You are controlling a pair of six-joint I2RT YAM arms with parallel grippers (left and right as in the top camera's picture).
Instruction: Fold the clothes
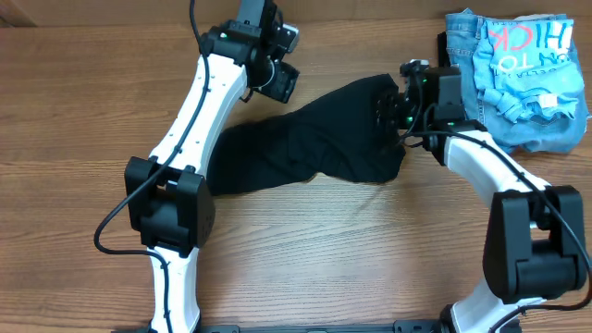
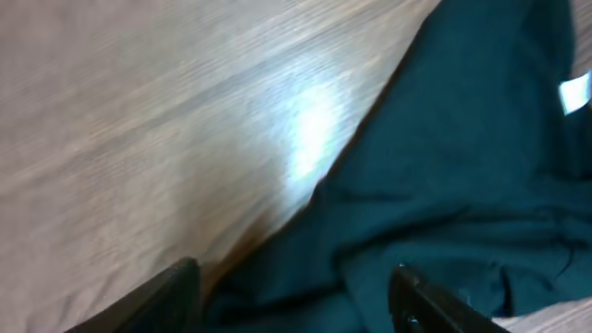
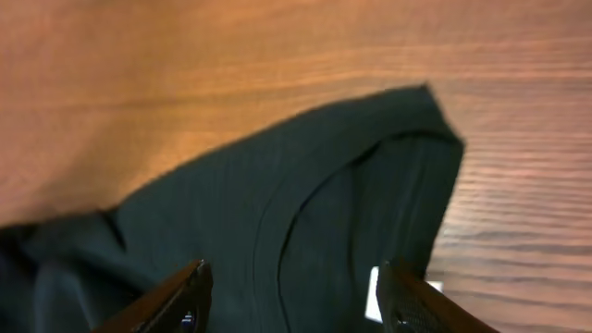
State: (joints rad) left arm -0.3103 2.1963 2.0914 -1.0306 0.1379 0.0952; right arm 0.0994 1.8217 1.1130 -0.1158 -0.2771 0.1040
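The right pincer (image 3: 291,298) has its two fingers wide apart and nothing is between them. In its wrist view they hover over the neck end of the black T-shirt (image 1: 305,143). There the collar seam (image 3: 270,220) makes a curve, and a small white label (image 3: 375,294) shows close to the finger at lower right. The left pincer (image 2: 296,303) is spread apart too and holds nothing. Under it, at the lower middle of its view, the edge of the shirt meets the bare bench (image 2: 139,120).

Seen from above, the shirt lies crumpled as a slanted band across the middle of the frame, from lower left to upper right. The left pincer is beside its upper left edge and the right one is over its upper right end. Well apart, in the upper right corner, lie a light blue printed shirt (image 1: 532,65) and denim jeans (image 1: 460,32).

I judge the shirt to be light and limp, so it will sag and bunch when lifted. The collar seam or a shoulder is a good place to hold, because the cloth is thicker there. The fingers must go down almost to the bench to catch it.
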